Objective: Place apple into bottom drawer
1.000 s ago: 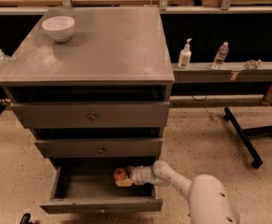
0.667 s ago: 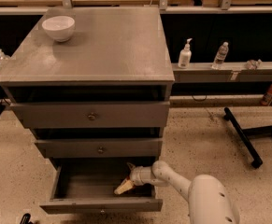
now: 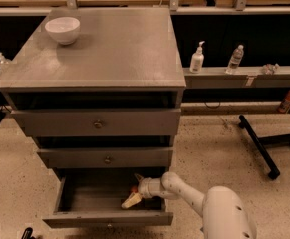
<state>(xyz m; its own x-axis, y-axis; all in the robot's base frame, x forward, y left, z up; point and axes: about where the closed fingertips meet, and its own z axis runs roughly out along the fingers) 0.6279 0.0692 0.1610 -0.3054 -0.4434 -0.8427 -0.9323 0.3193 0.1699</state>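
We see the bottom drawer (image 3: 109, 218) of the grey cabinet pulled out toward us, its low front panel nearest the camera and its dark inside in view. The robot's white arm (image 3: 184, 193) reaches into it from the right, and the gripper (image 3: 130, 191) sits inside the drawer, toward its right half and below the front of the middle drawer (image 3: 104, 158). Its two fingers stand spread wide: one pale finger (image 3: 131, 200) slants down and to the left toward the drawer floor, and the other points up toward the middle drawer. The apple (image 3: 133, 188) shows as a small red patch between them, close to where the fingers meet, inside the bottom drawer. We cannot tell whether it rests on the drawer floor or whether either finger touches it, but the fingers are not closed on it. The middle drawer and the top drawer (image 3: 97, 123) are both pushed in. On the counter (image 3: 119, 49) a white bowl (image 3: 62, 30) stands near the back left corner, well apart from the gripper. Behind the cabinet to the right, a ledge (image 3: 219, 76) carries a white pump bottle (image 3: 197, 58) and, near it, a clear water bottle (image 3: 235, 59). The rounded white body of the robot (image 3: 226, 218) fills the lower right, on the speckled floor (image 3: 214, 143).
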